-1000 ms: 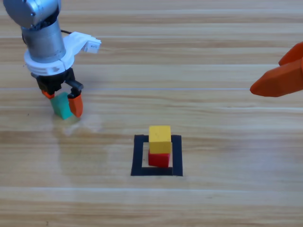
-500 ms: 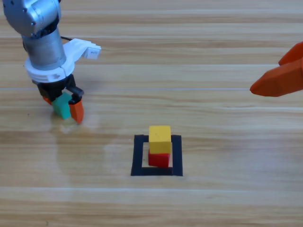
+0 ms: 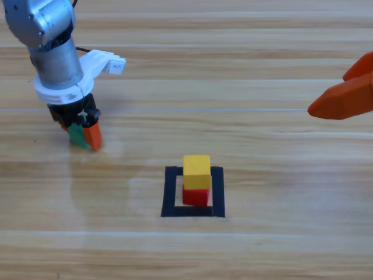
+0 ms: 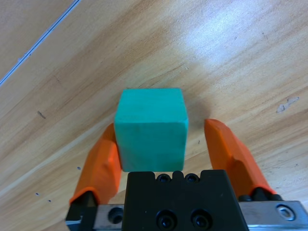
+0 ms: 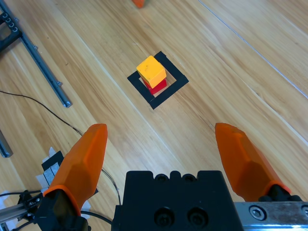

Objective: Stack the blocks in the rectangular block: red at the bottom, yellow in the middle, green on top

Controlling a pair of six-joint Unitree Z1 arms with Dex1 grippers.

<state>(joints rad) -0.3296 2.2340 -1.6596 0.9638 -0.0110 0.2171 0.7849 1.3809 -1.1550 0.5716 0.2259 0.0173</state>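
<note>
Green: teal cube (image 4: 150,127) between the left gripper's jaws, near the table's left edge, well apart from the tape square.
Left gripper (image 3: 81,132): jaws part open; one touches the cube's side, the other stands just off it.
Stack: yellow (image 3: 197,171) on red (image 3: 196,196), inside the rectangular block (image 3: 169,192), mid-table.
Right gripper (image 3: 344,90): at the right edge, jaws wide apart, nothing held.
Table (image 3: 280,245): wood.

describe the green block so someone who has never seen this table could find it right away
Start at the black tape square near the middle of the wooden table, where a yellow cube sits on a red cube. Look up and to the left, under the left arm: the green block sits between the jaws of the left pincer. It is the only teal cube, alone outside the square.
</note>
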